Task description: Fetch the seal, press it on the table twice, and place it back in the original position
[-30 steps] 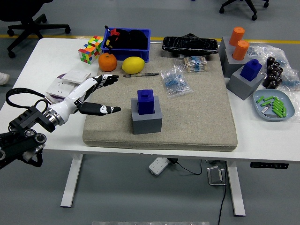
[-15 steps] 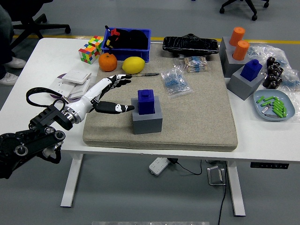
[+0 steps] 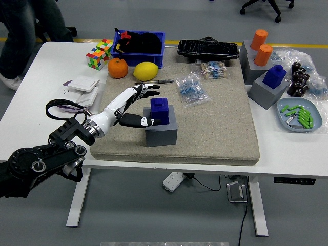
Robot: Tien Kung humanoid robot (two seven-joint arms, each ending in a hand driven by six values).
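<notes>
White rectangular table (image 3: 46, 105) is carrying a beige fabric mat (image 3: 215, 123) across its middle. Black left arm (image 3: 48, 156) is reaching in from the lower left corner over the mat's near left part. Grey square block holder (image 3: 161, 132) is sitting on the mat, with the blue block-shaped seal (image 3: 160, 110) standing upright in its top. White-and-black left hand (image 3: 134, 107) is hovering at the seal's left side, fingers spread wide, thumb tip just beside the seal's base, holding nothing; contact cannot be told. Round orange fruit (image 3: 118, 67) and yellow lemon (image 3: 145, 70) are lying at the mat's far left edge.
</notes>
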